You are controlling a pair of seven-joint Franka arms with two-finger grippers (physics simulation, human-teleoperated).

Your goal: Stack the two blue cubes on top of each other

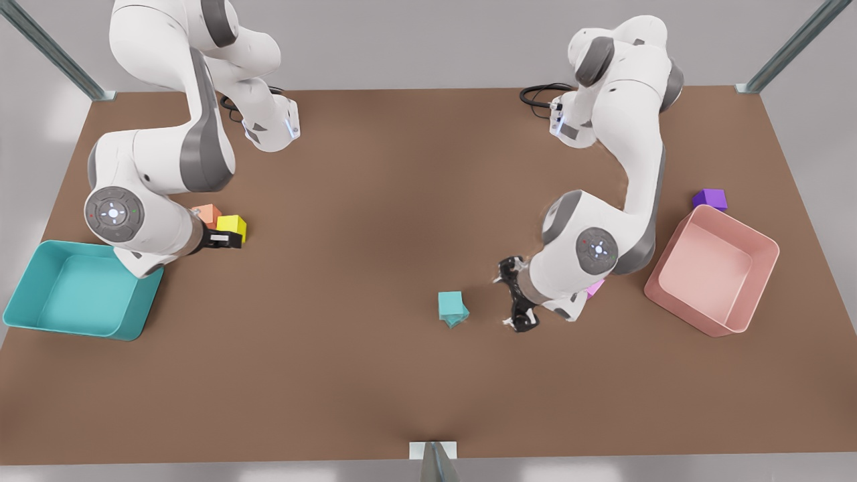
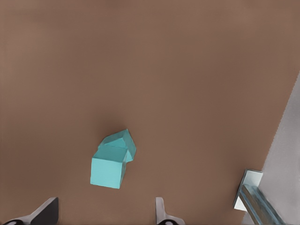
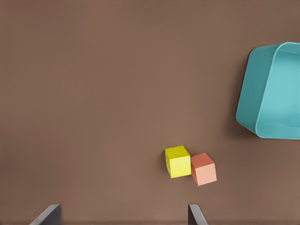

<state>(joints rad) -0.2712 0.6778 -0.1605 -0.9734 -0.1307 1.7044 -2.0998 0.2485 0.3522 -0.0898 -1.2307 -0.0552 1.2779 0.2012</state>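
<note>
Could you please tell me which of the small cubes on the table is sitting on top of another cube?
The upper blue cube: it rests, slightly twisted, on the lower blue cube. The yellow, orange and purple cubes sit directly on the table.

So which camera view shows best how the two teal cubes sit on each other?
The left wrist view: the upper teal cube sits twisted on the lower teal cube, and the open left gripper is near. The front view shows the stack smaller. The right wrist view looks at other cubes.
</note>
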